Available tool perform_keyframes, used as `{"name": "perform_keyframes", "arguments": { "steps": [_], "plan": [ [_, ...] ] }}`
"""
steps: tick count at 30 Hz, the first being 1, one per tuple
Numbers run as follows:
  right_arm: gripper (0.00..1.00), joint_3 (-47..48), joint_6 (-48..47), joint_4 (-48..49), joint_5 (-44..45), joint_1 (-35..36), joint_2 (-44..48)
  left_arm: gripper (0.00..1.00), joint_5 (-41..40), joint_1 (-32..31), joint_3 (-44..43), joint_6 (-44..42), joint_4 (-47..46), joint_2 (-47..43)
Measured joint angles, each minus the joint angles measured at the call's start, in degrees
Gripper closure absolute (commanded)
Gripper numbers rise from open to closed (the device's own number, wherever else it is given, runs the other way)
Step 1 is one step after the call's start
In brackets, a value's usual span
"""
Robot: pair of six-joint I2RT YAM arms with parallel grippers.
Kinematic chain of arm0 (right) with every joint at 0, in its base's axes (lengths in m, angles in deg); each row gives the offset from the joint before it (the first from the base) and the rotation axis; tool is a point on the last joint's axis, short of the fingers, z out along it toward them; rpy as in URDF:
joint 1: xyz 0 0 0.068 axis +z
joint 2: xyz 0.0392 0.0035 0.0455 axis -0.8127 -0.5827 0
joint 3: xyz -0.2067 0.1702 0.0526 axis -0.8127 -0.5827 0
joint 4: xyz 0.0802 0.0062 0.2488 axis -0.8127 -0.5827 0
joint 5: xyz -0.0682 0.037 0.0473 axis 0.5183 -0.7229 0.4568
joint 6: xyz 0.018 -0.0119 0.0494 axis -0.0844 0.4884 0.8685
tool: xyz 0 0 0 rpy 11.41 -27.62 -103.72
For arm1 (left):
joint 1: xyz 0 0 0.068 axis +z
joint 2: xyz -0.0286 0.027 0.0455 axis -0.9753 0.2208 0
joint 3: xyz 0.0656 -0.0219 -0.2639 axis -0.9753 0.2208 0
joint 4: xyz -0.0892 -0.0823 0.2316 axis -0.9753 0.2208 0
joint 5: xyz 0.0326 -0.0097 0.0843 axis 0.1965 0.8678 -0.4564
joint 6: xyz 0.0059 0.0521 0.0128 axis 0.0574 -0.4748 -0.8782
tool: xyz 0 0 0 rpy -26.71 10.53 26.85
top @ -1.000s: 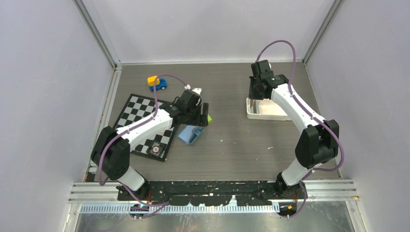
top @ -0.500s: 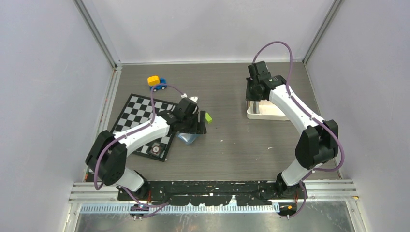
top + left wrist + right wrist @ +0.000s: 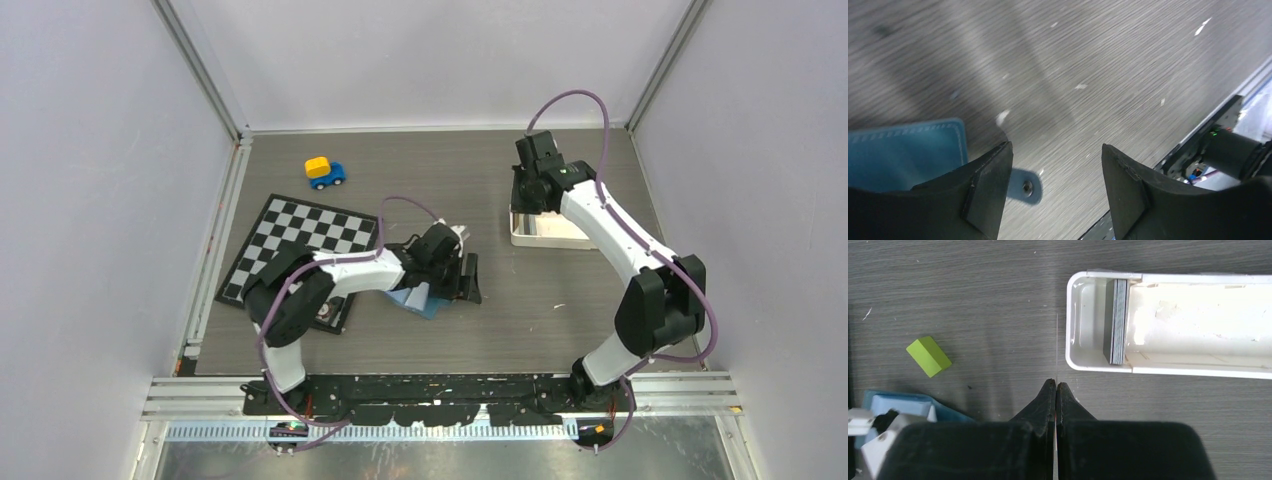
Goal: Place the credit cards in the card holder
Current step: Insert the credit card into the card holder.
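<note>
Here, left arm (image 3: 350, 268) stretched low, left end effector (image 3: 1055, 149) spread beside the card holder (image 3: 903, 150), right end effector (image 3: 1056, 382) raised, pinching an edge-on credit card (image 3: 1056, 347).

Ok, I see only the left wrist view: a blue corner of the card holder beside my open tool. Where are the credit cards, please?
Observer: The credit cards stand on edge as a stack in the left end of the white tray, as the right wrist view shows.
Operator: And the other arm, is it busy there?
Observer: The right tool is shut. In its own view its tips are beside that end of the tray, not over it.
Operator: Is anything lying near that blue corner?
Observer: A lime-green block lies close to the card holder, not touching it.
</note>
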Motion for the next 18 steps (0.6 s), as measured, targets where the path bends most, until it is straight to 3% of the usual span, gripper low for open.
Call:
{"name": "perform_keyframes", "arguments": {
  "steps": [3, 8, 18],
  "plan": [
    [1.0, -1.79, 0.81, 0.11, -0.61, 0.0, 2.19, 0.33, 1.46, -0.81, -3.06, 0.61, -3.45, 3.37],
    [0.99, -6.69, 3.61, 1.53, -4.63, 0.04, 8.81, 0.28, 2.01, -0.98, -4.2, -0.9, -6.29, 1.53],
    [0.99, -14.32, 10.43, 7.08, -15.19, 4.17, 14.23, 0.24, -1.16, -0.02, -1.44, -8.44, 4.39, -19.63]
  ]
}}
